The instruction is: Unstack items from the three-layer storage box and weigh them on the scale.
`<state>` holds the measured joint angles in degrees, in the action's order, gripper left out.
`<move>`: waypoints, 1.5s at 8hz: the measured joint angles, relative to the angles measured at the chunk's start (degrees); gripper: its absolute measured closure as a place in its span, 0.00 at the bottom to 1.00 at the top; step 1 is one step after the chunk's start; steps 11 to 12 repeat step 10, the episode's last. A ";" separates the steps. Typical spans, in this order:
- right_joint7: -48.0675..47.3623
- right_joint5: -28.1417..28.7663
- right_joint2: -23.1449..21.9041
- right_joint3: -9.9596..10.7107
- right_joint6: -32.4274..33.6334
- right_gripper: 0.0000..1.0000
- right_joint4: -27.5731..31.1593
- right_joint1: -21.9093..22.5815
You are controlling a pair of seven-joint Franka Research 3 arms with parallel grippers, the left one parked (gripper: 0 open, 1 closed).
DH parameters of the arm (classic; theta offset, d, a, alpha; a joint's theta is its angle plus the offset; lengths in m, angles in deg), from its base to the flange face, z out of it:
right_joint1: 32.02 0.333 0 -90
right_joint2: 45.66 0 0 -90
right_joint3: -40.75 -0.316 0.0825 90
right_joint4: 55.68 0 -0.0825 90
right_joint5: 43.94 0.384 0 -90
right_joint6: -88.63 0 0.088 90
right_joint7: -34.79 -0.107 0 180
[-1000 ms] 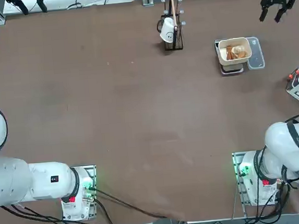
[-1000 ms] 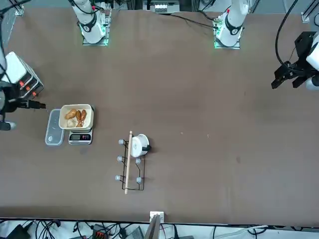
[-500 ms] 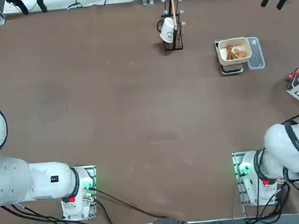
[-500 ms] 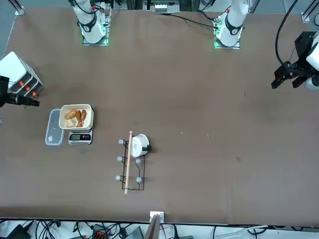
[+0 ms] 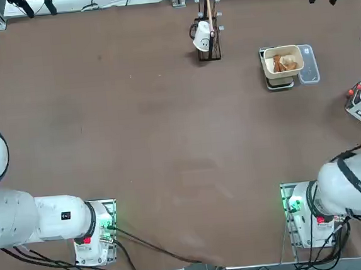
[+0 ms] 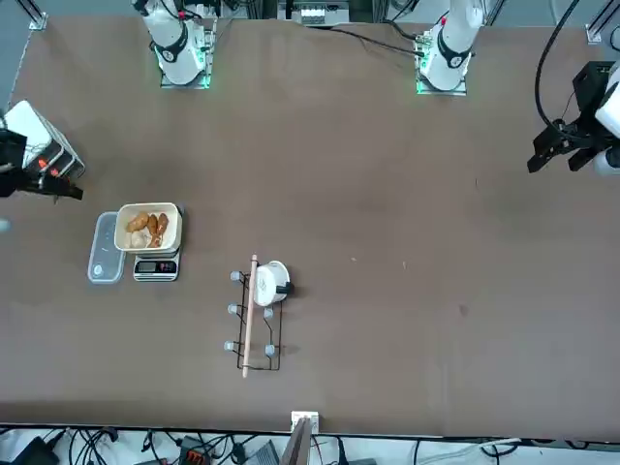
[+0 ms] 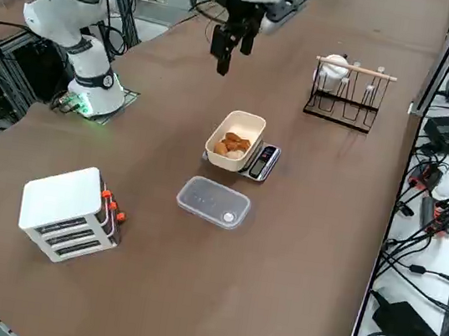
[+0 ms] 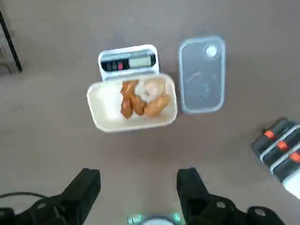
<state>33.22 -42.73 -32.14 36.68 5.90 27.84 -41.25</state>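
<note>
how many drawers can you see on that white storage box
3 drawers, stacked one above another on the storage box at the table's edge, each with a red-orange handle. The scale with its bowl stands apart from it. The right gripper hangs open in the air, holding nothing.

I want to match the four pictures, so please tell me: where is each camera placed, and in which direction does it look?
Top: overhead, looking down; both arm bases at the bottom edge.
Front: across the table, facing the robot; bases at the top edge.
Right side: raised at the robot's right, looking diagonally down; right gripper open and empty above the table.
Right wrist: on the right arm, looking down past its own fingers.
Shared: all four show the scale with the items in its bowl, beside the clear lid.
</note>
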 joint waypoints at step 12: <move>0.48 0.02 -16.34 6.60 -10.82 0.00 16.34 11.95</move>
